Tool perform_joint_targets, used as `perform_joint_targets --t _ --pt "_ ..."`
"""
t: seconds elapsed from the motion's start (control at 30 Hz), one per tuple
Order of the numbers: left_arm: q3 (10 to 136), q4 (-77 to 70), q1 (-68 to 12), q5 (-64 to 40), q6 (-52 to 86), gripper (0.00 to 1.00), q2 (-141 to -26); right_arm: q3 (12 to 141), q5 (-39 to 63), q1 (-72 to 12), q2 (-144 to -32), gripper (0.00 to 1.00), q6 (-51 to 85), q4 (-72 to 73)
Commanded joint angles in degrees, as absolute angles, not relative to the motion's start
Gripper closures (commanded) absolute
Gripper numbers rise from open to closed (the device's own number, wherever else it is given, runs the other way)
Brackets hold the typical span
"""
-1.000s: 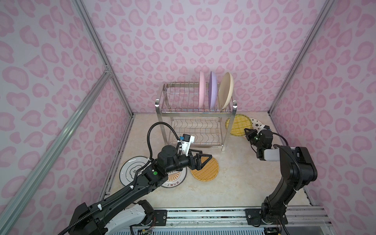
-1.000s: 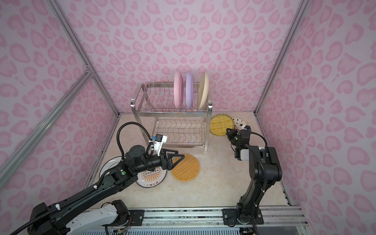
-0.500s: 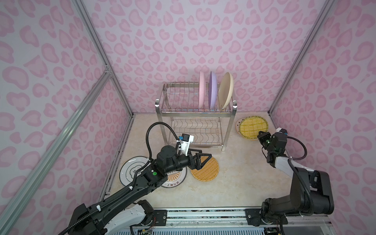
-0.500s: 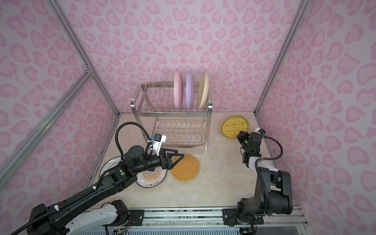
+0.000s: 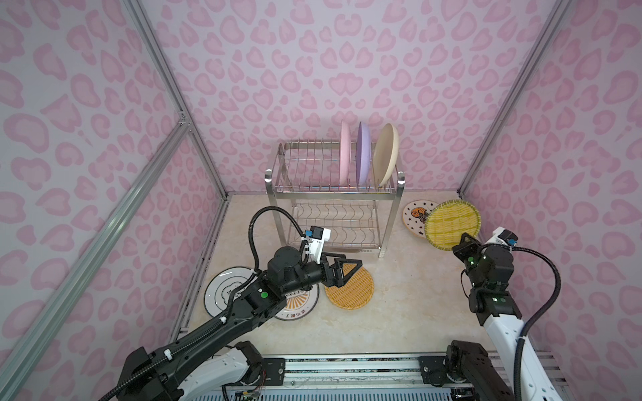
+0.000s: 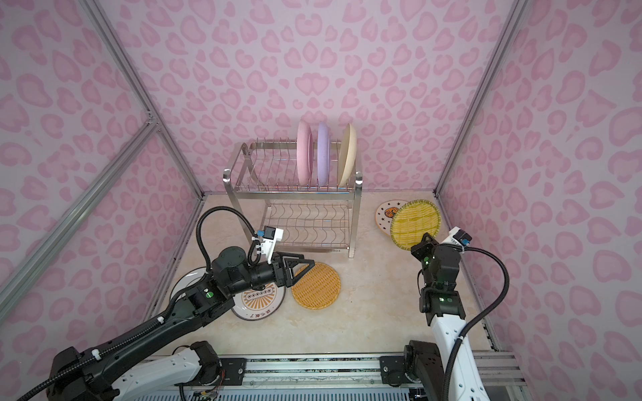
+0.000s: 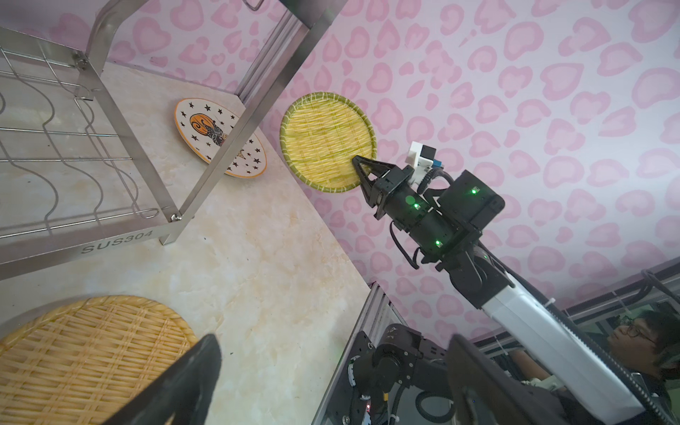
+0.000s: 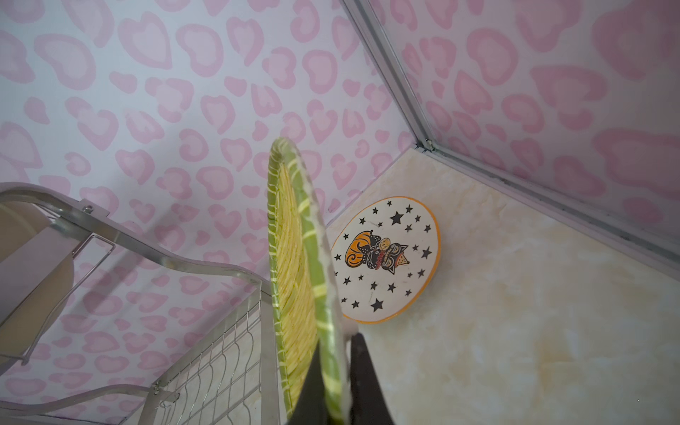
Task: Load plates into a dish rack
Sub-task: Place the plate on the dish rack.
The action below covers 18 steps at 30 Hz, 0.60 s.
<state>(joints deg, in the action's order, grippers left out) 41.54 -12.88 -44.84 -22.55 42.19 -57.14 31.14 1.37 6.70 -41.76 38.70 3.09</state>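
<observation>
The dish rack [image 5: 333, 194] stands at the back, with a pink plate [image 5: 344, 156], a lilac plate [image 5: 363, 154] and a cream plate [image 5: 386, 154] upright in its top tier. My right gripper [image 5: 463, 239] is shut on the rim of a yellow-green woven plate [image 5: 451, 222], held tilted up off the floor right of the rack; the right wrist view shows its rim [image 8: 294, 257] pinched between the fingers. A starred plate [image 5: 413, 215] lies flat behind it. My left gripper [image 5: 352, 265] hangs open over an orange woven plate [image 5: 354, 291] in front of the rack.
Under my left arm lie a sunburst plate [image 5: 298, 309] and a dark-rimmed plate [image 5: 222, 291]. Pink patterned walls with metal frame posts [image 5: 486, 104] close in three sides. The arms' mounting rail [image 5: 347, 368] runs along the front edge.
My right gripper has carried the yellow-green woven plate to the right and up, off the starred plate, tipping it more upright. The left arm has stayed still.
</observation>
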Motion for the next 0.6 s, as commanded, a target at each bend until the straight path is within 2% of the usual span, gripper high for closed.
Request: perform_joint_targets --t 0.0,0.23,0.4,0.57 --pt "43.05 -14.66 -44.81 -23.1 43.26 0.03 -57.21 32.11 -4.91 4.22 -36.69 1.0 31.22 -3.87" --pt "47.02 -14.59 -45.41 -23.95 45.0 0.03 -59.77 33.61 -17.22 -6.06 -29.32 1.0 19.81 -5.54" --pt "50.15 -15.28 -45.71 -24.46 46.41 0.03 -62.8 34.3 -26.9 -17.31 -26.81 1.0 7.86 -1.32" --pt "58.01 -12.96 -47.49 -22.99 49.22 0.01 -67.69 29.64 -29.47 -28.56 -23.94 1.0 -5.92 6.23"
